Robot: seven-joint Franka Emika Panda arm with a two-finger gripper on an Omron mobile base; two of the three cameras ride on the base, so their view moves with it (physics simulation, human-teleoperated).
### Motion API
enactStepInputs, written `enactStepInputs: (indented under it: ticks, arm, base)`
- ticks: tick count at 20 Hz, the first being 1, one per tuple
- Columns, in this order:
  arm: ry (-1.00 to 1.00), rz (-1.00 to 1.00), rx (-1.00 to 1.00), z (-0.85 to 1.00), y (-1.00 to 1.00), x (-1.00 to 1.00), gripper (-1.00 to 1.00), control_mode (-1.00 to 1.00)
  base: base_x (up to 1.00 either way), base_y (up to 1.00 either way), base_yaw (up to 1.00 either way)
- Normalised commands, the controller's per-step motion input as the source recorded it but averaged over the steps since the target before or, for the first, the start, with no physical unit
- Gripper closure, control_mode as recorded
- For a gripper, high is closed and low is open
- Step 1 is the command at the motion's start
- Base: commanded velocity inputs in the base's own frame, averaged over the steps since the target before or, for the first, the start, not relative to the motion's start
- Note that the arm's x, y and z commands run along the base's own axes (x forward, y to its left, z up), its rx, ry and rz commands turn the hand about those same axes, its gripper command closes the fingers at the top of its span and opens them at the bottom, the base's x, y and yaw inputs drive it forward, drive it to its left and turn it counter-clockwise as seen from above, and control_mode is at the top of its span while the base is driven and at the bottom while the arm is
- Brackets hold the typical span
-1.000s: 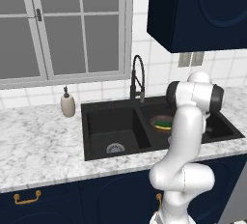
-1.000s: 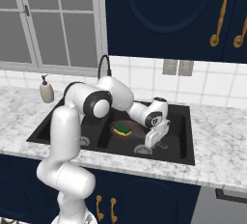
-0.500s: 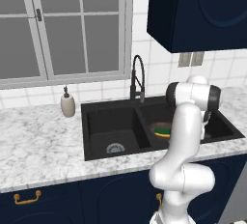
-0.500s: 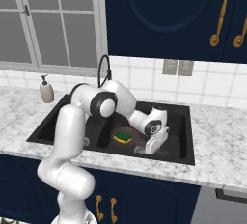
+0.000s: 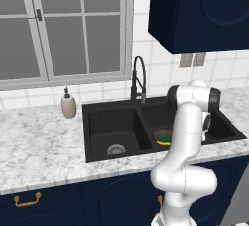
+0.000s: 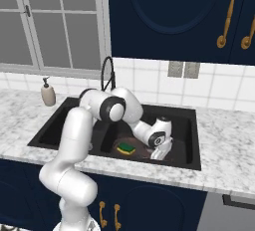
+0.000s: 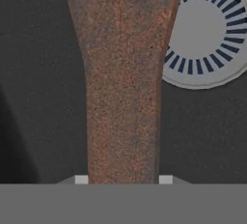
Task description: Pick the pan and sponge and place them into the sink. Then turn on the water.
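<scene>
The brown pan lies low in the right basin of the black sink. The green and yellow sponge rests on it. The same sponge is in the left base view, beside my forearm. My gripper reaches down into that basin and is shut on the pan's handle. In the hand view the rusty brown handle runs straight up from between my fingertips, so my gripper clamps it partway along. A round silver drain lies just beyond the handle on the right.
The tall black coil faucet stands behind the divider between the basins, and the faucet is dry. A soap dispenser stands on the marble counter left of the sink. Dark wall cabinets hang overhead.
My hand has gone down into the right basin, taking the pan and the sponge lower and toward the near wall. The grip has not changed.
</scene>
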Motion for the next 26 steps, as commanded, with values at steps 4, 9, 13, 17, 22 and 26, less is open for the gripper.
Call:
enactStepInputs:
  ticks: [4, 9, 13, 17, 22, 26]
  arm:
    - [0.00, 0.04, 0.00, -0.22, -0.01, 0.00, 1.00, -1.00]
    - [0.00, 0.03, 0.00, -0.22, 0.00, 0.00, 1.00, -1.00]
    - [0.00, 0.02, 0.00, -0.13, 0.00, 0.00, 1.00, -1.00]
    - [0.00, 0.00, 0.00, -0.01, -0.03, 0.00, 1.00, -1.00]
    - [-0.01, 0.00, 0.00, -0.01, -0.03, 0.00, 1.00, -1.00]
    - [-0.01, 0.00, 0.00, 0.00, -0.05, 0.00, 1.00, -1.00]
  base:
    - [0.00, 0.00, 0.00]
    - [0.00, 0.00, 0.00]
    - [0.00, 0.00, 0.00]
    - [0.00, 0.00, 0.00]
    - [0.00, 0.00, 0.00]
    - [0.00, 0.00, 0.00]
